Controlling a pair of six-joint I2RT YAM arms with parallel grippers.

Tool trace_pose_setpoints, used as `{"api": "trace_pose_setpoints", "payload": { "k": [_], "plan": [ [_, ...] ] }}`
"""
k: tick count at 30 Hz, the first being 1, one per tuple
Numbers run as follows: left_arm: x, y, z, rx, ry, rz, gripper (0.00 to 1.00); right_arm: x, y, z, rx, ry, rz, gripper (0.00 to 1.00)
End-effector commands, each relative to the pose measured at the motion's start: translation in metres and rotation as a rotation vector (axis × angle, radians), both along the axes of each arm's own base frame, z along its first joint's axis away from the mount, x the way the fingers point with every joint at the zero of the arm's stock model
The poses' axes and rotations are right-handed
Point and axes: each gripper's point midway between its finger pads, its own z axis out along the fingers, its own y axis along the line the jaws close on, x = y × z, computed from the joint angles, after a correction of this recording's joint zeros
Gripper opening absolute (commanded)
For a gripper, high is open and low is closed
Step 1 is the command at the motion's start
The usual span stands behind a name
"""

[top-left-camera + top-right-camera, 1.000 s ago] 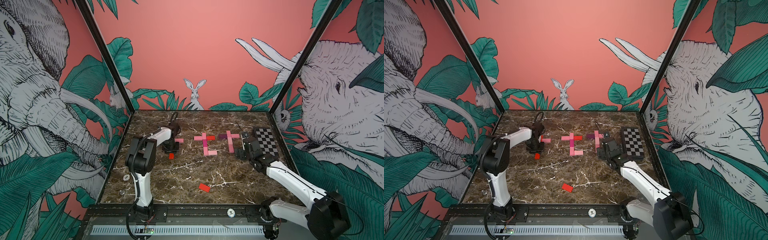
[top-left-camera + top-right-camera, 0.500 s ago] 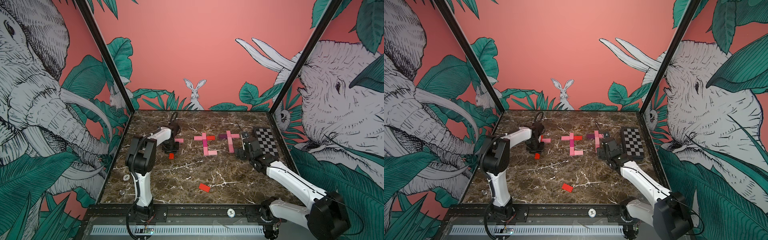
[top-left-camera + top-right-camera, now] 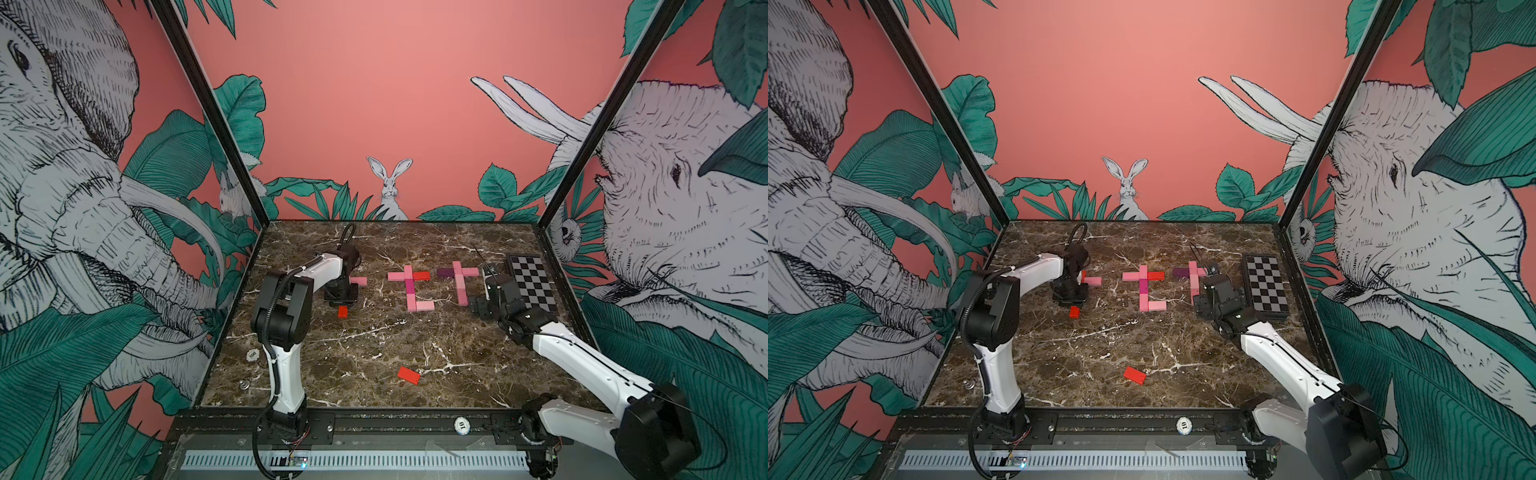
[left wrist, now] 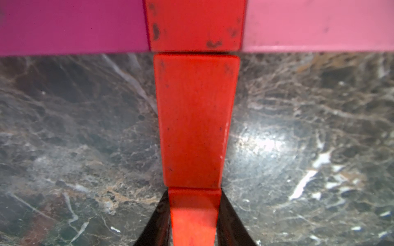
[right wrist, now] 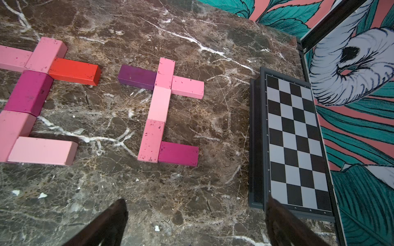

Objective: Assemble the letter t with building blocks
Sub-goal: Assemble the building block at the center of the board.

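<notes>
My left gripper (image 4: 194, 191) is shut on a red building block (image 4: 194, 215) lying low over the marble, at the back left (image 3: 342, 311). That block butts end to end against a second red block (image 4: 195, 119). Beyond it a third red block (image 4: 195, 25) sits between a magenta block (image 4: 72, 25) and a pink block (image 4: 319, 23). Two t shapes of pink, magenta, red and purple blocks lie at mid back (image 3: 409, 286) and to its right (image 3: 459, 282). My right gripper (image 5: 196, 201) stands open and empty just in front of the right t shape (image 5: 158, 106). A loose red block (image 3: 408, 375) lies near the front.
A black-and-white checkered board (image 3: 532, 286) lies flat along the right wall, beside my right gripper. A white token (image 3: 252, 355) and a small metal piece (image 3: 245, 384) sit near the left edge. Patterned walls close in three sides.
</notes>
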Motion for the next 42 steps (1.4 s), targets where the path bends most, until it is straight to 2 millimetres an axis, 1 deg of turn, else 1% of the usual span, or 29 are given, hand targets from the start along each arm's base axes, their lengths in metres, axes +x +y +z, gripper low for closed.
{"api": "trace_pose_setpoints", "payload": {
  "k": [1, 21, 42],
  "plan": [
    [-0.001, 0.0109, -0.0273, 0.046, 0.034, 0.01, 0.34, 0.0037, -0.0025, 0.0056, 0.008, -0.027, -0.019, 0.98],
    [0.003, 0.0098, -0.027, 0.045, 0.031, 0.003, 0.34, 0.0039, -0.0017, 0.0047, 0.009, -0.024, -0.016, 0.98],
    [0.0029, 0.0099, -0.0271, 0.047, 0.03, 0.007, 0.35, 0.0032, -0.0028, 0.0045, 0.01, -0.024, -0.019, 0.98]
  ]
}}
